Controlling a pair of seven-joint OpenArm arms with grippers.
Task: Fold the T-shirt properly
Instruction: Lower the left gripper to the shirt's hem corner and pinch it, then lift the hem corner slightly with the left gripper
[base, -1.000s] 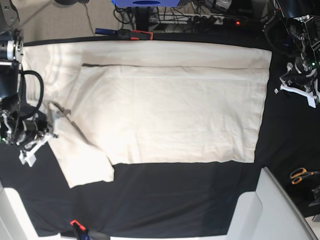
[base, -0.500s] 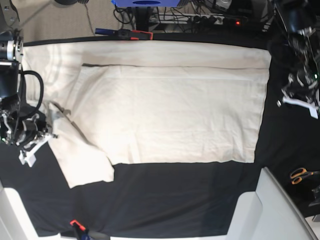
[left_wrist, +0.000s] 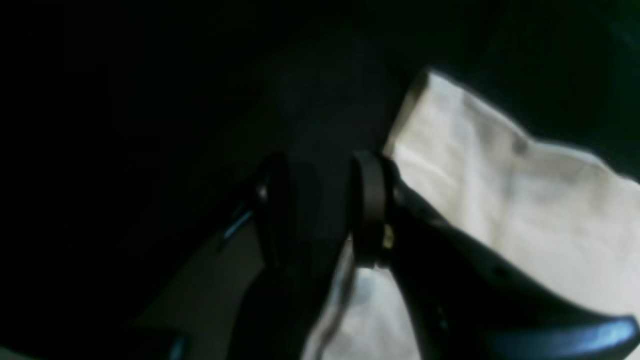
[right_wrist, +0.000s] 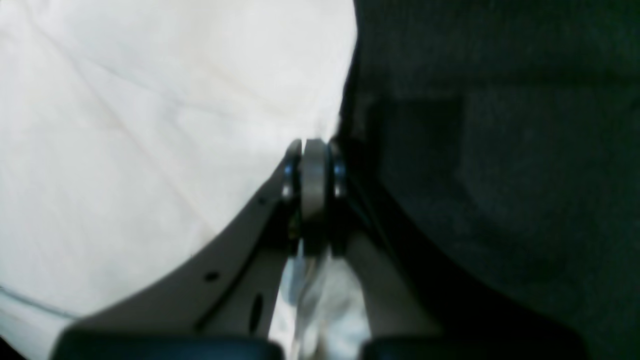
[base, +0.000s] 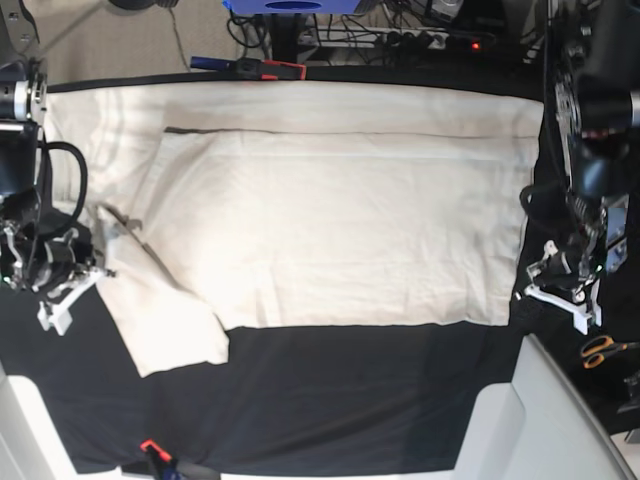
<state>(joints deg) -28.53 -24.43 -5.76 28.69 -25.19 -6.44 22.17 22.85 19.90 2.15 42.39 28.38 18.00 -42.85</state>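
The cream T-shirt (base: 340, 220) lies spread on the black tablecloth (base: 350, 400), with one sleeve (base: 165, 320) pointing to the front left. My right gripper (base: 103, 258) is at that sleeve's left edge. In the right wrist view its fingers (right_wrist: 315, 170) are pressed together on the cloth's edge (right_wrist: 330, 125). My left gripper (base: 532, 285) hovers beside the shirt's front right corner. In the left wrist view it (left_wrist: 320, 210) is open, with only black cloth between its fingers, and the shirt corner (left_wrist: 500, 175) lies just to the right of it.
Orange-handled scissors (base: 600, 350) lie at the right edge. A pale grey box (base: 530, 420) sits at the front right. A red and black clamp (base: 265, 68) grips the table's back edge, and another clamp (base: 155, 455) holds the front edge.
My left arm has come down from the back right to the shirt's front right corner. My right gripper has closed at the sleeve edge and kept its place.
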